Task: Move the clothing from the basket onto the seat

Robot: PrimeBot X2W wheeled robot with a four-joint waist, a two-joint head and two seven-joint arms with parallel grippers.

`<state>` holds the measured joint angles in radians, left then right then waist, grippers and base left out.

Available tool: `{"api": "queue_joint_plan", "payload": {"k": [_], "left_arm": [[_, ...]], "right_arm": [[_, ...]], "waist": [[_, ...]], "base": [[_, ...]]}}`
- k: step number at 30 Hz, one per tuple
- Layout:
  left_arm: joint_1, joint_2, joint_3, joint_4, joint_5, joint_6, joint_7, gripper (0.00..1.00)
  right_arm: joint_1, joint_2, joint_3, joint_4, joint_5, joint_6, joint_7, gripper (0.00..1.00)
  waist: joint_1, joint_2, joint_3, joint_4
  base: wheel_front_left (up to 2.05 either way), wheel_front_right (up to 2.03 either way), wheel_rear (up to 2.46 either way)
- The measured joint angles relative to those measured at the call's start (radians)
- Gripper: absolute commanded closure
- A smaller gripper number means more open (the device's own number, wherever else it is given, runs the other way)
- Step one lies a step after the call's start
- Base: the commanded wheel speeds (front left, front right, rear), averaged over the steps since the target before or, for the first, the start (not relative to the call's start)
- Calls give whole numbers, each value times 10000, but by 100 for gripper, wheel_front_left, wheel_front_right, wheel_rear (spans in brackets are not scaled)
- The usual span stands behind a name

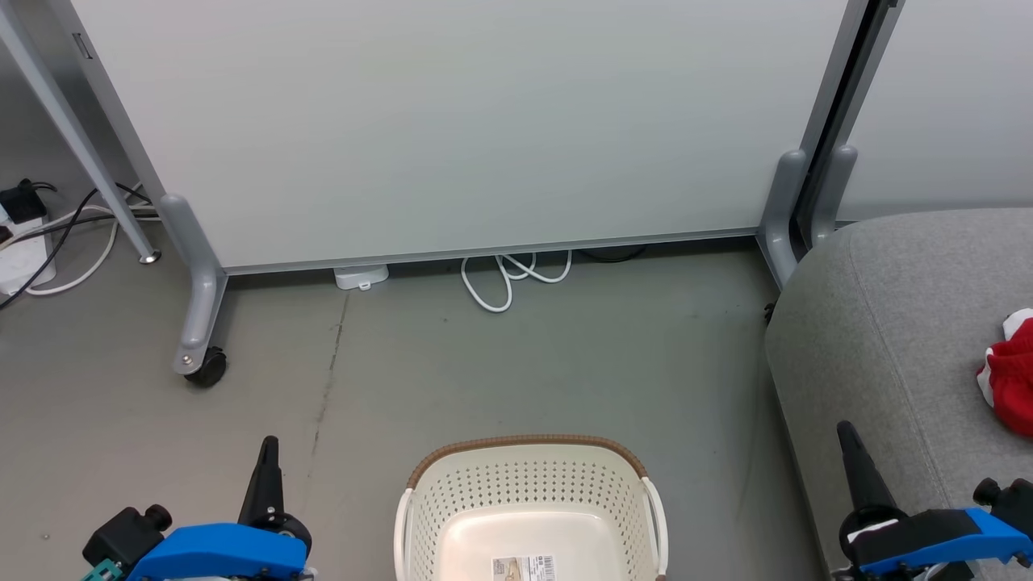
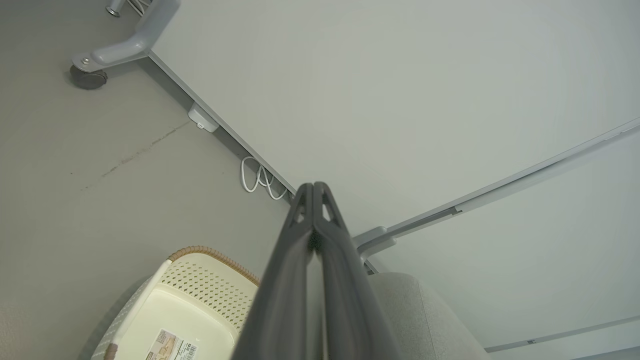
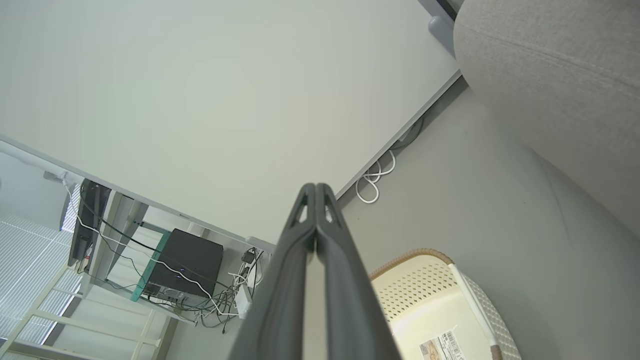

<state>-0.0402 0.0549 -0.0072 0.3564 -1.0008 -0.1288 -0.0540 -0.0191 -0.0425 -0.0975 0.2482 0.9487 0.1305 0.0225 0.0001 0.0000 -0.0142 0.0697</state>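
Head view: one basket [image 1: 524,476] stands on the floor [image 1: 565,355] at the bottom centre, with nothing in it but a barcode label [image 1: 524,567] on its base. One grey seat [image 1: 888,323] fills the right side, just beside the basket but apart from it. The clothing [image 1: 1013,379] lies on the seat's top at the right edge, a red bunch with white trim. The frame cuts it off, so it may be one garment or more. The left tool [image 1: 269,448] shows at the lower left and the right tool [image 1: 847,436] at the lower right over the seat's front. Each has its fingers pressed together and holds nothing. A pale partition [image 1: 484,121] on one visible caster [image 1: 208,367] stands behind, with one looped white cable [image 1: 508,278] at its foot.

Left wrist view: the left tool [image 2: 313,187] is closed and empty, its two fingers meeting along their length. Below it are the basket [image 2: 200,280], the label, a corner of the seat [image 2: 430,320], the cable and the caster. No red fabric falls within this frame.

Right wrist view: the right tool [image 3: 316,187] is likewise closed on nothing. It adds a black box [image 3: 185,265] amid tangled wires beyond the partition. The basket [image 3: 425,285] and the seat's side [image 3: 550,75] appear here too.
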Motion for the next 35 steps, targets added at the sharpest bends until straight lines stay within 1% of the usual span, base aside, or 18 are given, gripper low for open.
{"api": "queue_joint_plan", "payload": {"k": [19, 35], "left_arm": [[-206, -15, 370, -347, -1921, 0, 527, 100], [-305, -23, 642, -598, -3302, 0, 894, 100]], "right_arm": [[-309, -8, -50, -10, 2090, 0, 291, 100], [-481, -17, -84, -13, 3567, -2, 481, 100]], "waist": [[-1, 0, 44, -176], [0, 0, 80, -323]], "base": [[0, 0, 0], [0, 0, 0]]}}
